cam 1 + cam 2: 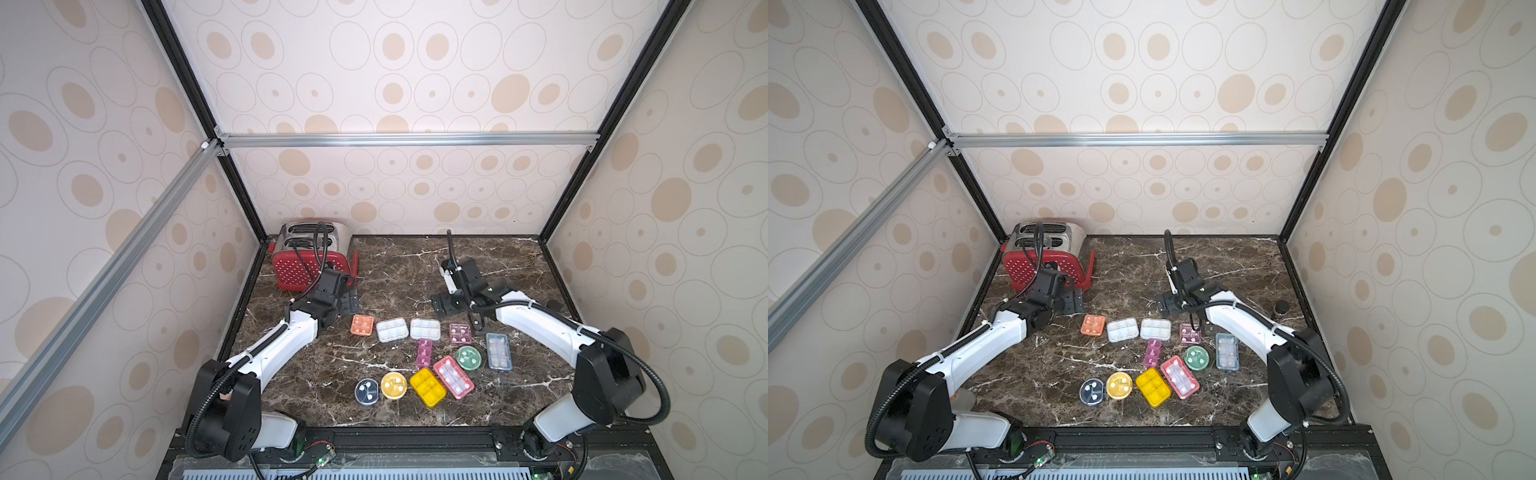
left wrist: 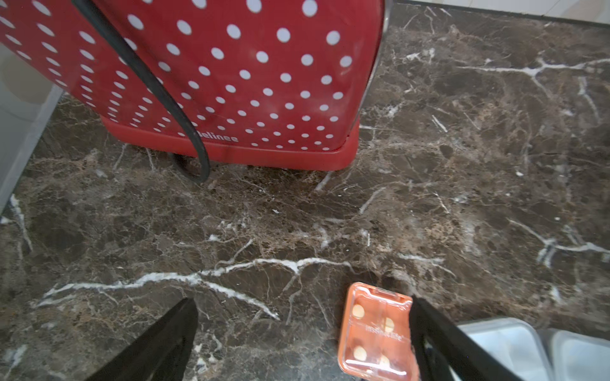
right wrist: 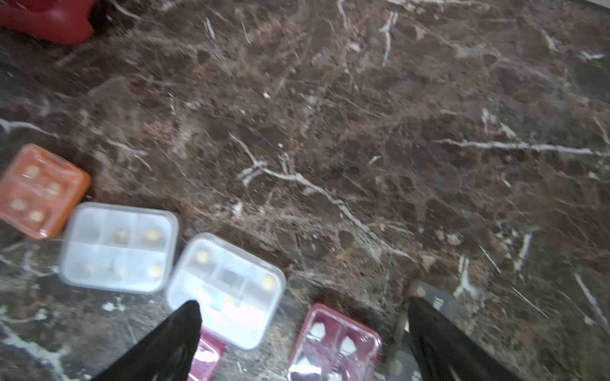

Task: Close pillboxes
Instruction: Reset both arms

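Judging by the layout, crowding was the main hazard. The pillboxes (image 1: 424, 353) lay in a loose cluster mid-counter, toward the near edge. A far row held the orange box (image 1: 362, 324), two white boxes (image 1: 392, 330) and a maroon square box (image 1: 460, 333), w/ round and rectangular ones nearer. Several sat touching or just beside each other. Most clear lids looked down in both top views, but I couldn't tell if each was latched; the yellow rectangular box (image 1: 427, 387) esp. was unclear.

The left hand (image 2: 302, 305) hung open and empty, jaws wide, above the counter (image 2: 462, 165) just left of the orange box. One fingertip (image 2: 419, 310) overlapped that box's edge in the wrist view. The right hand (image 3: 303, 301) was open and empty too, over the gap btwn a white box and the maroon one; its wrist pic was blurred.

Risks, IMO:
- W/ jaws that wide, a drop onto one lid could catch a neighbour and shove it.
- The boxes are prob. light and the marble slick, so an off-centre press would likely skid or tip a box rather than snap it shut. A flip w/ an unlatched lid = pills out.
- Pressing near the hinge might leave a lid sprung.
- At the far left, the red dotted toaster (image 1: 309, 259) and a black cable (image 2: 158, 89) across its front sat close to the left arm. A wide swing could snag that cable.
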`<action>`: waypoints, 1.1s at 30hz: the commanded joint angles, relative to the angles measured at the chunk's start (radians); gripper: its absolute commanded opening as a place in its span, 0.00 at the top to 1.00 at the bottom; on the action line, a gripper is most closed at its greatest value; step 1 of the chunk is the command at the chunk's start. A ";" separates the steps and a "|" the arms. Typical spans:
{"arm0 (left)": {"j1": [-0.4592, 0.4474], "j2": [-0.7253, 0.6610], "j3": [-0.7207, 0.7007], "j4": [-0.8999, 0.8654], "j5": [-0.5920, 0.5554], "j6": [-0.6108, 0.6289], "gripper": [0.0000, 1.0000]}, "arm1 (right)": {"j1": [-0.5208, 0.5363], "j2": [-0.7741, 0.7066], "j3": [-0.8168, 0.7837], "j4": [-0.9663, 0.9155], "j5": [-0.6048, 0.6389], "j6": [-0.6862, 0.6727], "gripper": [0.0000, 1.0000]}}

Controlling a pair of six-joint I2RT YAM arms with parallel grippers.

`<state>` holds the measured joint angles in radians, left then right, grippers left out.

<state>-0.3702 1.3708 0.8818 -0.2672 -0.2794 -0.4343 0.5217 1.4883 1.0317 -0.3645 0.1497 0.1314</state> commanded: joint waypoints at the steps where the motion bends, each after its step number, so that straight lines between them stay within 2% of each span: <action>1: 0.005 -0.018 -0.030 0.110 -0.130 0.093 0.01 | -0.026 -0.102 -0.129 0.236 0.100 -0.045 0.01; 8: 0.013 -0.012 -0.136 0.311 -0.315 0.180 0.01 | -0.106 -0.204 -0.350 0.369 0.239 -0.047 0.01; 11: 0.047 0.007 -0.124 0.333 -0.285 0.203 0.01 | -0.155 -0.231 -0.380 0.390 0.239 -0.045 0.01; 20: 0.082 0.024 -0.147 0.448 -0.308 0.320 0.01 | -0.236 -0.213 -0.416 0.457 0.264 -0.102 0.01; 26: 0.105 -0.002 -0.190 0.520 -0.313 0.381 0.01 | -0.302 -0.169 -0.515 0.650 0.242 -0.082 0.01; 29: 0.117 0.001 -0.260 0.637 -0.313 0.434 0.01 | -0.329 -0.147 -0.557 0.763 0.208 -0.085 0.01; 33: 0.147 0.045 -0.324 0.753 -0.311 0.431 0.01 | -0.364 -0.145 -0.582 0.862 0.149 -0.108 0.01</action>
<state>-0.2440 1.3911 0.5816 0.3550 -0.5705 -0.0467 0.1802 1.3418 0.4629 0.3439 0.3458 0.0437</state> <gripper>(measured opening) 0.994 0.994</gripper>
